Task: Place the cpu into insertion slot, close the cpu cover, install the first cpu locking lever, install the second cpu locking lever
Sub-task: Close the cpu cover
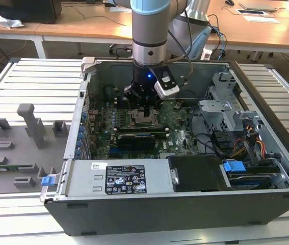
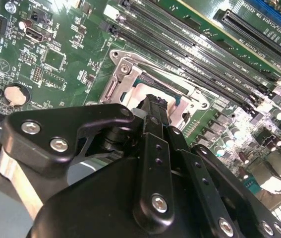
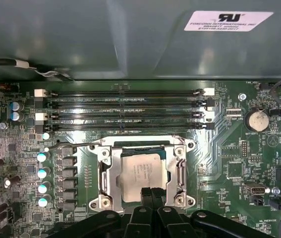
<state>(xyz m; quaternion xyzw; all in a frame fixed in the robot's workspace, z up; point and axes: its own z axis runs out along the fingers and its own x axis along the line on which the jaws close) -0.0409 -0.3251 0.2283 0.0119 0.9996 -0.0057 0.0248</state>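
The cpu (image 3: 141,173) is seated flat in the insertion slot (image 3: 145,148), metal top upward, its edges square with the memory slots (image 3: 125,109) just beside the socket. As it is near-square, no clear long axis is made out. The cpu cover (image 3: 106,173) appears lowered around it. The gripper (image 3: 150,194) is found at the cover's edge farthest from the memory slots, fingers pressed together, nothing pinched. Cover closing is judged the step in hand; downward pressure on the frame, clear of the chip, is called for.
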